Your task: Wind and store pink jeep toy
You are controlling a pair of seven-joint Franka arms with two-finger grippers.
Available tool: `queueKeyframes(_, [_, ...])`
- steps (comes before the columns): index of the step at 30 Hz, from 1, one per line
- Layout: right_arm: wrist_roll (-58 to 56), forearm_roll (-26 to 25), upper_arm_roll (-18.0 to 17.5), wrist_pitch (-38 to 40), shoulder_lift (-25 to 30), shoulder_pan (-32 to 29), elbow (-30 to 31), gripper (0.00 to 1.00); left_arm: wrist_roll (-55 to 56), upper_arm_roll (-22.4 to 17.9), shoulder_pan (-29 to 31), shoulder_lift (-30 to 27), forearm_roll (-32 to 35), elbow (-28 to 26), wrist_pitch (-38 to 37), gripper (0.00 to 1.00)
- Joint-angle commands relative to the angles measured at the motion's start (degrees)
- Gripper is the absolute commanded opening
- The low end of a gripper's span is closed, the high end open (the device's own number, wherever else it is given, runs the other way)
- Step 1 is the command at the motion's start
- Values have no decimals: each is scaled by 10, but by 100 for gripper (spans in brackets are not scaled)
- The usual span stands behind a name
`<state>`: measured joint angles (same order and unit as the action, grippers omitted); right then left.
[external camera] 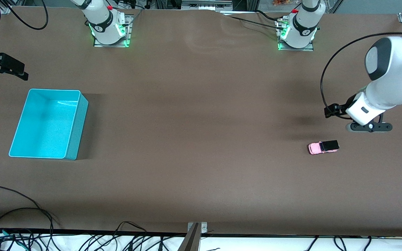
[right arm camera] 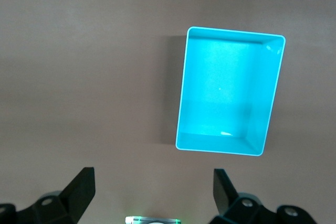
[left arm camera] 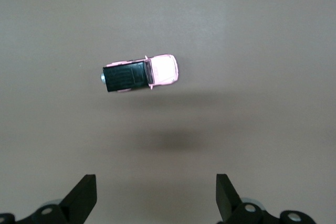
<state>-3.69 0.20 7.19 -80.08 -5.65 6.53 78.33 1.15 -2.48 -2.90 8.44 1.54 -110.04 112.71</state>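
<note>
Nearest the front camera of the task's things, the pink jeep toy sits on its wheels on the brown table, toward the left arm's end, untouched and alone.

Hovering over the bare table just beside the toy, the left gripper stands with its jaws spread wide and nothing between them; in the left wrist view both fingertips frame bare tabletop, with the jeep lying crosswise ahead of them and well short of the gap. At the table's other end the right gripper waits, equally wide and empty, above the surface next to the turquoise bin, whose open, empty interior shows in its wrist view.

Risks ahead appear to lie mostly in the size of the target. Such a small, light car would likely roll or skid if one finger meets it before the other, so a descent slightly off centre could nudge it away. Closing across the roof rather than the sides may pinch it askew. Winding, judged from the task, probably means dragging the wheels backward on the table; too little downward pressure would let them slide without turning. Finally, the bin stands well apart, so the toy must cross the whole table or change hands, and a weak grip could drop it on the way.
</note>
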Motion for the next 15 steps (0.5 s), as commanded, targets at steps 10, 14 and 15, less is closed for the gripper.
queueKeyframes(10, [-12, 11, 0, 4, -4, -3, -4, 100, -32, -7, 4, 82, 15, -56, 170, 100])
queueKeyframes(14, [-12, 7, -2, 1, -4, -1, -5, 100, -104, -13, 6, 114, 15, -56, 207, 100])
queueKeyframes(15, [-12, 6, -2, -1, -4, 0, -5, 100, -129, -14, 7, 120, 15, -56, 216, 100])
